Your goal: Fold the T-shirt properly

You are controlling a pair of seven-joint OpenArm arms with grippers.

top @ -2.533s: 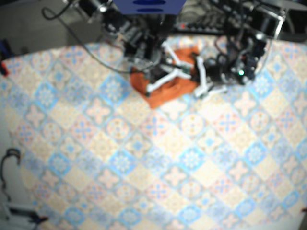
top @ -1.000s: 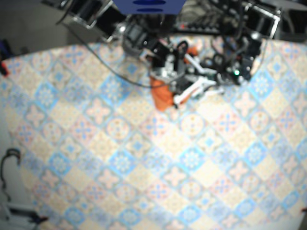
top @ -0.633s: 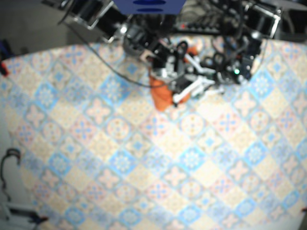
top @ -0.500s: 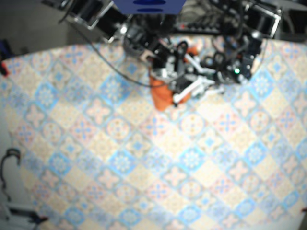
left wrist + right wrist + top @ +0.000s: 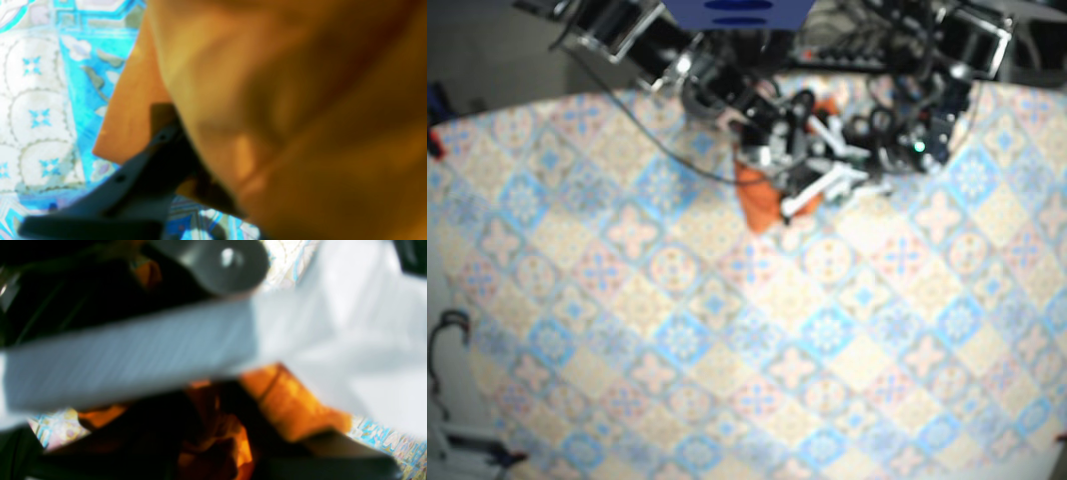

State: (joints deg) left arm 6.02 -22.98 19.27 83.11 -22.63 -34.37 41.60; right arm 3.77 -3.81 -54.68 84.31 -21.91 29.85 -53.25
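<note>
Seen from above, both arms crowd together at the far middle of a surface (image 5: 727, 330) covered in blue, peach and cream tile patterns.

On the left of this view, the right arm reaches in from the upper left corner and slants down toward the middle. The right hand (image 5: 802, 170) sits over orange cloth, among white finger parts and dark cables. Its wrist camera is badly blurred. A pale ribbed bar (image 5: 133, 353) crosses the frame, a dark shape lies below it, and orange cloth is bunched between the two. I cannot tell whether this hand is open or gripping.

On the right, the left arm comes in from the upper right corner and bends inward, so that the left hand (image 5: 882, 150) lies just beside the right one. In its wrist camera, one dark finger (image 5: 143, 166) rises from the lower left and touches the cloth edge. A large soft fold of orange fills the right of the frame, very close to the lens. The other finger is hidden, so I cannot tell this hand's grip.

The orange T-shirt (image 5: 757, 195) lies bunched under and between the two hands, mostly covered by them. Its visible patch is a narrow wedge, taller than wide, running up and down the overhead view. Its lower corner points toward the near edge of the surface.
</note>
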